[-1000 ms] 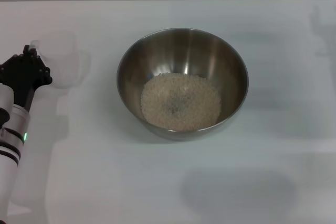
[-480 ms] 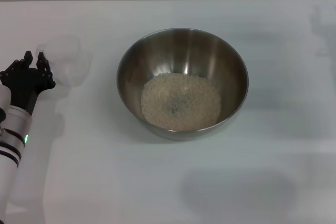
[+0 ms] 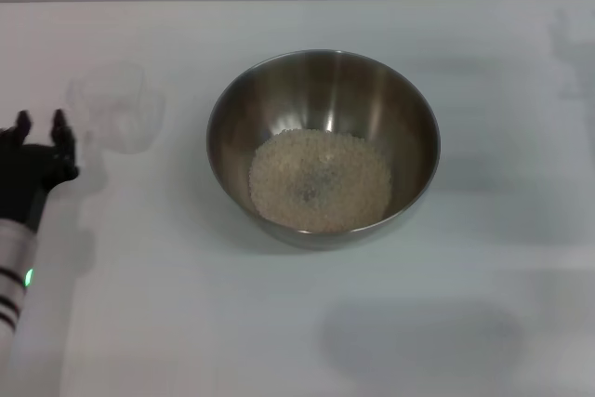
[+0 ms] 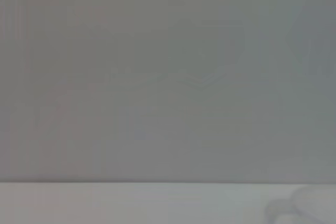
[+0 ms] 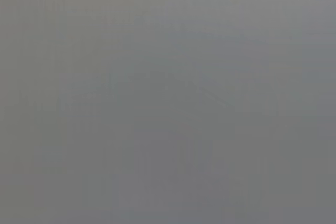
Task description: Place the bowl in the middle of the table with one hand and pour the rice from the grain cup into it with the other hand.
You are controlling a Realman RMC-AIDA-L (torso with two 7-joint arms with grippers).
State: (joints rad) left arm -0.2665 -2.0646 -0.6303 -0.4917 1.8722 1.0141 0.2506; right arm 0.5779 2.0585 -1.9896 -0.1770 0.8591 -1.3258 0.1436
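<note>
Rice (image 3: 321, 180) is in the bowl (image 3: 323, 90); grain cup (image 3: 116, 107) stands apart on the counter (image 3: 297, 323).
Left gripper (image 3: 37, 127) jaws open, empty. Cup looks light, slick; grip the handle.

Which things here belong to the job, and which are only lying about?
Belong to the job:
bowl
rice, in the bowl
grain cup, standing left of the bowl
table
left gripper, open, apart from the cup

Only lying about:
nothing visible
</note>
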